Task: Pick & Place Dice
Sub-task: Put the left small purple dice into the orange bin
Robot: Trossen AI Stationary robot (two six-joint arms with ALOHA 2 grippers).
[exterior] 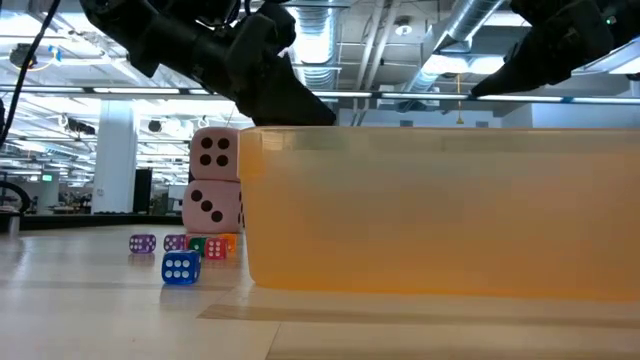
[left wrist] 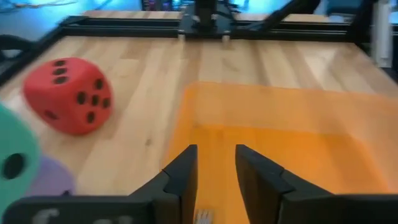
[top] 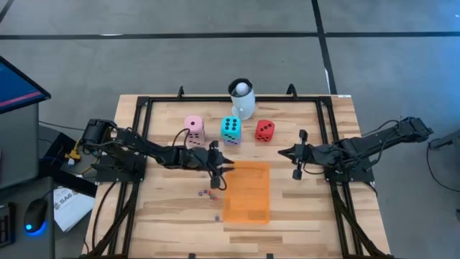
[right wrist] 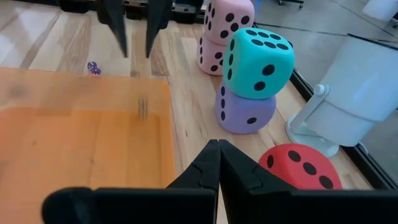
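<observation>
Orange bin on wooden desk (top: 165, 216); left tool (top: 220, 171) poised over bin's near-left edge, fingers (left wrist: 183, 174) slightly apart, gripping nothing visible; right tool (top: 296, 164) off to bin's right, fingers pressed together, empty; teal die (right wrist: 258, 62) stacked on purple die (right wrist: 244, 112), two pink dice (exterior: 213, 180) stacked beside them, red die (top: 264, 130) alone near white mug (top: 242, 98); tiny coloured dice (exterior: 180, 255) scattered just left of bin.

A white sheet (top: 72, 203) lying by the left edge of the surface (top: 165, 216) carries dark print, too small to read. No other text or label is legible.
</observation>
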